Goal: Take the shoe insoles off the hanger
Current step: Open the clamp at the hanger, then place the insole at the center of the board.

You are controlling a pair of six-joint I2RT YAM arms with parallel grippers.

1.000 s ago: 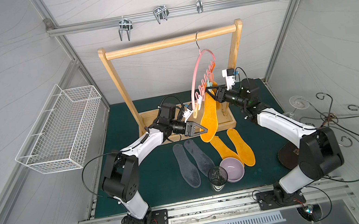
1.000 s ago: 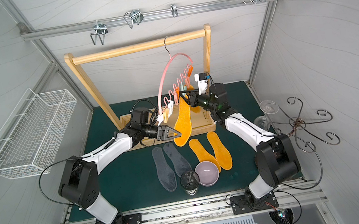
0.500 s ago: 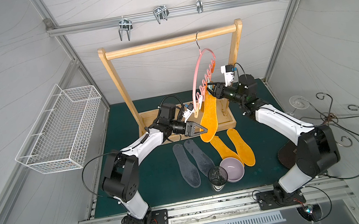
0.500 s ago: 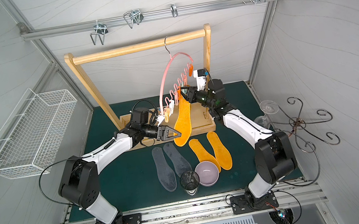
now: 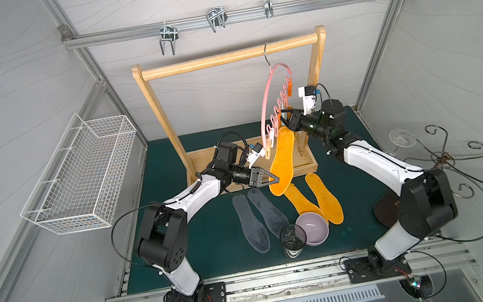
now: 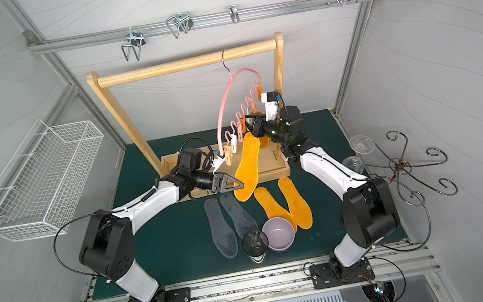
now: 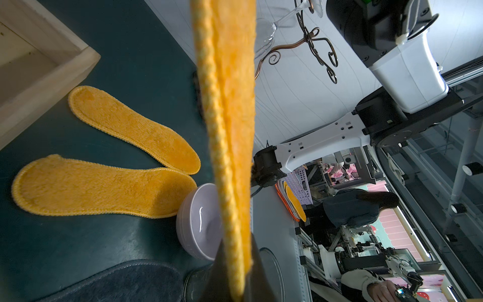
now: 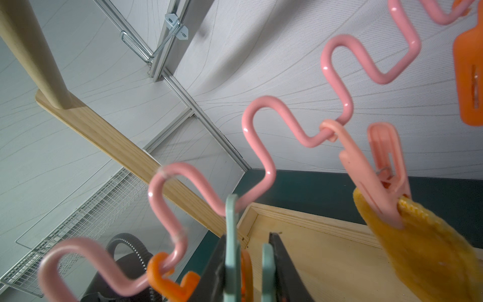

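The pink hanger [image 5: 265,107] [image 6: 221,109] hangs from the wooden rail, its wavy bar [image 8: 261,146] carrying clothespins. A mustard-orange insole [image 5: 282,157] [image 6: 247,167] [image 7: 230,104] has just come free of it. My left gripper [image 5: 274,181] [image 6: 239,186] [image 7: 236,243] is shut on that insole's lower end. My right gripper [image 5: 285,120] [image 6: 252,127] [image 8: 247,235] is at the bar, its fingers pressed on the two legs of a mint clothespin [image 8: 231,248]. A pink clothespin [image 8: 371,177] pinches another orange insole [image 8: 423,251]. Two grey insoles [image 5: 257,218] and two orange ones [image 5: 315,201] lie on the mat.
A lilac bowl [image 5: 313,229] and a dark glass cup [image 5: 293,237] stand at the lying insoles' near ends. The wooden rack [image 5: 228,55] has a tray base [image 5: 308,164]. A wire basket [image 5: 83,173] hangs on the left wall. A curly metal stand [image 5: 444,155] is at the right.
My right gripper has risen toward the hanger's wavy bar and its jaws have narrowed onto the mint clothespin. The left arm and the insole it holds have moved slightly down.
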